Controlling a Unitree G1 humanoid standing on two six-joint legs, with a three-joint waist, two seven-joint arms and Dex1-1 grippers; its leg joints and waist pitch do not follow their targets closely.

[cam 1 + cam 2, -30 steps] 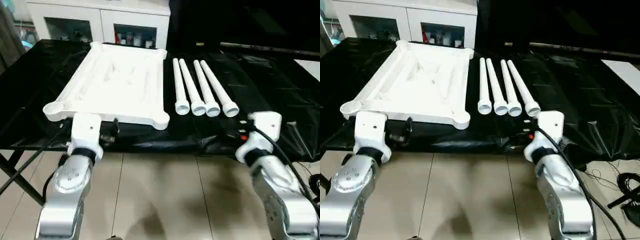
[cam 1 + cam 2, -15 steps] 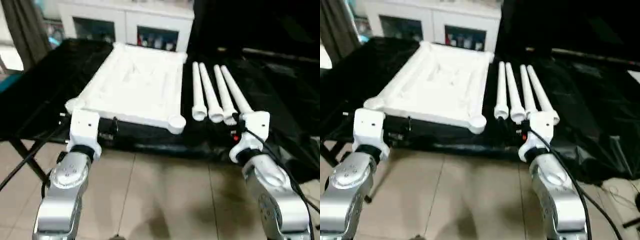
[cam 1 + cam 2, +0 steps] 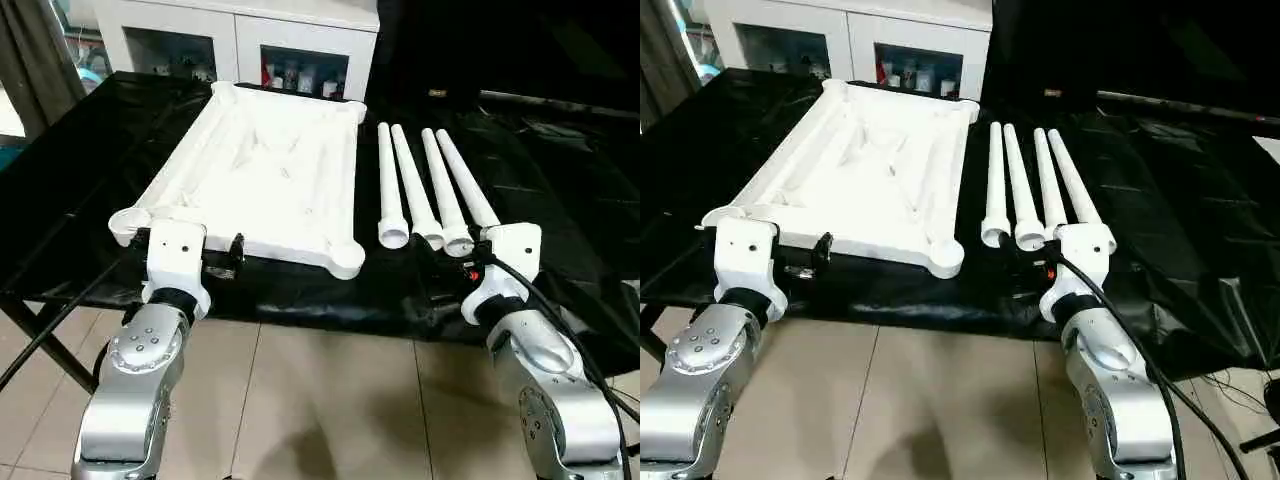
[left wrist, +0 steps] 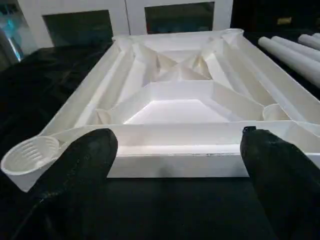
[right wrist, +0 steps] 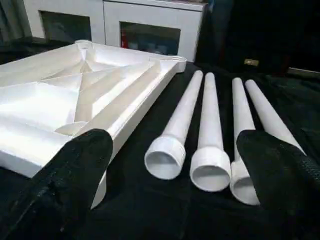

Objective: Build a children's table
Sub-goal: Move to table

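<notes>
Tabletop: lying underside up on the black table, sockets exposed for fitting legs.
Legs: lying side by side just right of it.
Left hand: held open, facing the tabletop's near edge.
Right hand: held open, facing the legs' ends.

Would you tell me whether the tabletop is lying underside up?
Underside up: the tabletop shows its ribbed recess and open corner sockets, with no legs fitted.

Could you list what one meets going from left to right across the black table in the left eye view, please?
Left gripper at the near edge → upturned white tabletop → four white legs lying side by side → right gripper, at the near end of the rightmost leg.
</notes>
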